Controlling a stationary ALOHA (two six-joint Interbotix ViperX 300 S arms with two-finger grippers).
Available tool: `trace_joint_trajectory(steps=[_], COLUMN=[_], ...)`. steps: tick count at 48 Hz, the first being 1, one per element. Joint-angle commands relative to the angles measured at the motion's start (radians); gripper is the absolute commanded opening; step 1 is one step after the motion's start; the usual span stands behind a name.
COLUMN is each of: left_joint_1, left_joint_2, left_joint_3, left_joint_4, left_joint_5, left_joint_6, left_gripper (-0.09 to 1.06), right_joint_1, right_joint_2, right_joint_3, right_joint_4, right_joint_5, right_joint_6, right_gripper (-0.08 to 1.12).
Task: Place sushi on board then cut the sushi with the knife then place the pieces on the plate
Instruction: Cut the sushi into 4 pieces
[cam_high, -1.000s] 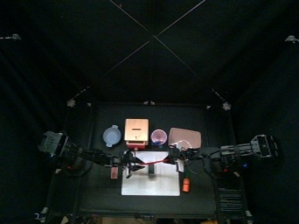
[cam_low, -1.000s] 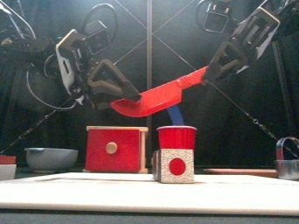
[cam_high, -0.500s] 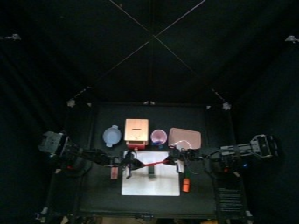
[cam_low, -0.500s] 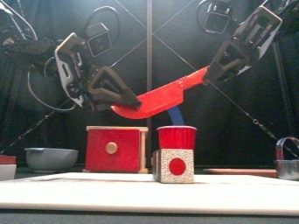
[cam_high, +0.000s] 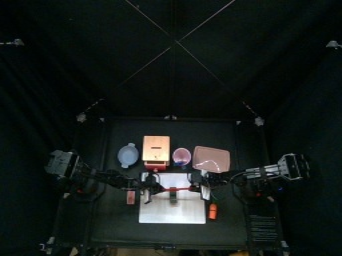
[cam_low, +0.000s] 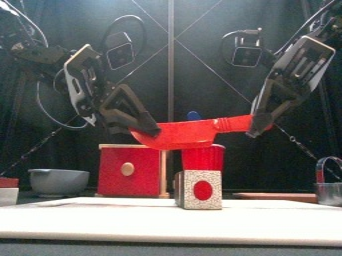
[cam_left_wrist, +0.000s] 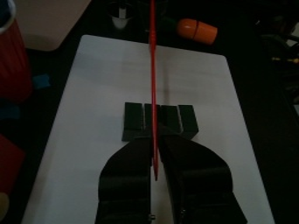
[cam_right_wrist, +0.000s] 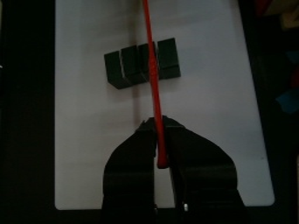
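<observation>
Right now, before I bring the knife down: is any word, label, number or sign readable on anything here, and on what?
None: no readable text shows on the red knife, sushi roll, white board, red cup or wooden box.

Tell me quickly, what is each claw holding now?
Left claw: closed on the red knife.
Right claw: closed on the same red knife.

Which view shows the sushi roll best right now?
Left wrist view: the sushi roll lies whole on the white board, its block seams visible, with the red knife held above it. The right wrist view shows it similarly, at an angle. Front shows only its end face; top shows it tiny.
</observation>
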Motion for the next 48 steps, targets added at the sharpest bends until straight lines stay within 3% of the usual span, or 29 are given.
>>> trace_joint_trajectory(steps=[1, 17, 33, 42, 48], left_joint_1=[-0.002, 0.003, 0.035, 0.035, 0.035], left_joint_2=[0.002, 0.015, 0.020, 0.051, 0.081], left_joint_3=[0.002, -0.008, -0.018, -0.037, -0.051], left_joint_4=[0.008, 0.043, 0.075, 0.101, 0.103], left_joint_5=[0.011, 0.011, 0.012, 0.012, 0.012], left_joint_6=[0.002, 0.002, 0.003, 0.002, 0.002], left_gripper=[0.47, 0.39, 0.38, 0.38, 0.38], right_joint_1=[0.005, -0.002, -0.005, -0.006, -0.009], right_joint_2=[0.011, 0.015, 0.012, 0.014, 0.014], right_joint_3=[-0.005, -0.008, 0.003, 0.011, 0.023], right_joint_4=[-0.017, -0.046, -0.084, -0.092, -0.095], right_joint_5=[0.031, 0.034, 0.058, 0.061, 0.060], right_joint_6=[-0.003, -0.006, -0.003, -0.005, -0.005], right_gripper=[0.38, 0.38, 0.36, 0.35, 0.35])
